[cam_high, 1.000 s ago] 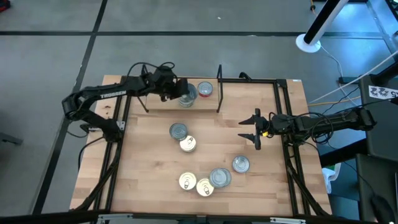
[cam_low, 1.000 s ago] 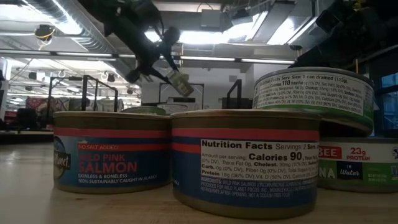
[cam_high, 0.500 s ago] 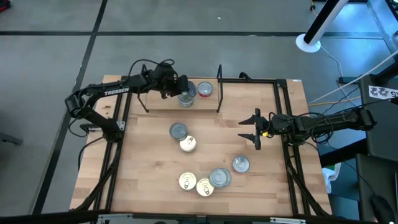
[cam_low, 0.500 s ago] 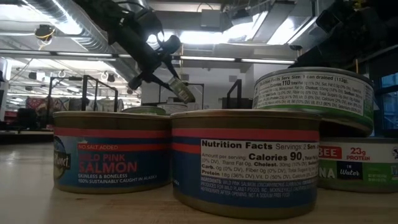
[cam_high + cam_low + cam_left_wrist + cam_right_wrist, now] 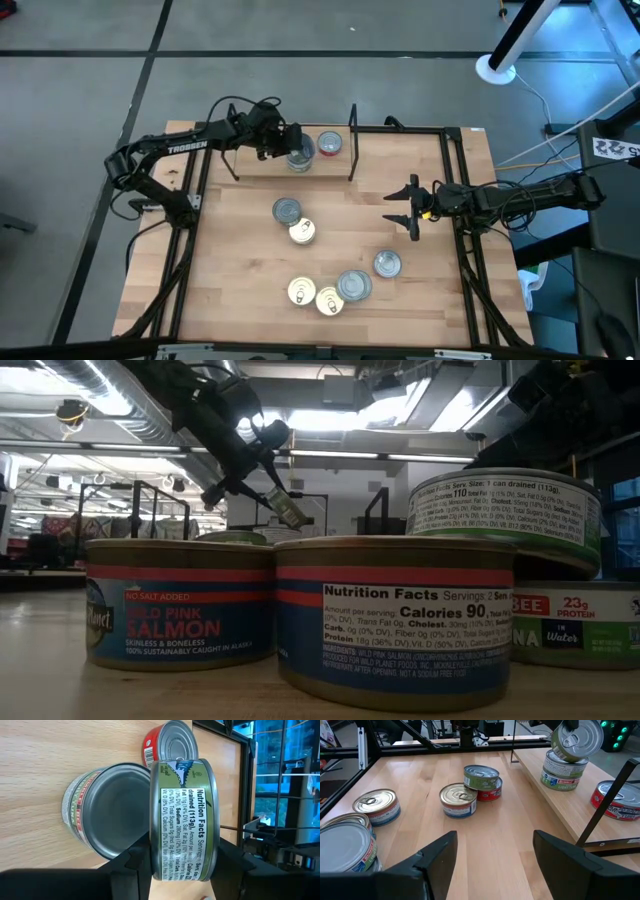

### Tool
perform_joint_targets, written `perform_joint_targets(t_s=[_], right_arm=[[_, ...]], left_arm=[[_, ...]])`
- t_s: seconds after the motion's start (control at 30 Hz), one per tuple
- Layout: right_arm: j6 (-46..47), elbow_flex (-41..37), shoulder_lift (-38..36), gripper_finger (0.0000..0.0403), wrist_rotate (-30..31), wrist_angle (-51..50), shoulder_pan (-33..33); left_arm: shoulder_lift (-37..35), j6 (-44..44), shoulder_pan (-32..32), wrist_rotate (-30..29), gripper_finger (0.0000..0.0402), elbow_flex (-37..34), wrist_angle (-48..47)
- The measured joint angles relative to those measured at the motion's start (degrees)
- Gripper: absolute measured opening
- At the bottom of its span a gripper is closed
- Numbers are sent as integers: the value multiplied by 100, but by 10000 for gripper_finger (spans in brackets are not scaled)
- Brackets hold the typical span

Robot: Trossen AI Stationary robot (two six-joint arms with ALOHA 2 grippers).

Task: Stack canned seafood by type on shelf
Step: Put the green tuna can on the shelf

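Holding a green-labelled can (image 5: pixel 182 820) tilted on edge, the left gripper (image 5: pixel 283 143) hangs over the shelf (image 5: pixel 255 165) at the far side of the tabletop (image 5: pixel 240 260), its fingers partly closed on the can's sides. Over the last second it has shifted slightly nearer a matching can (image 5: pixel 107 810) standing on the shelf, beside a red-labelled can (image 5: pixel 329 143). This looks like the placing step; the held can is not yet level or set down. The right gripper (image 5: pixel 409 208) waits wide open and empty above the tabletop's right side. Eight cans (image 5: pixel 338 285) remain unsorted on the tabletop.
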Motion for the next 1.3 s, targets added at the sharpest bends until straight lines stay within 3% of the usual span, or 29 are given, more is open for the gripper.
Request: perform_joint_targets(t_s=[0.23, 0.67, 1.3], right_arm=[[0, 1, 0, 260, 0, 0, -1], [0, 1, 0, 260, 0, 0, -2], [9, 1, 0, 260, 0, 1, -2]], left_arm=[[0, -3, 0, -13, 170, 2, -83], [0, 938, 0, -66, 175, 2, -334], [0, 1238, 0, -66, 190, 1, -476]])
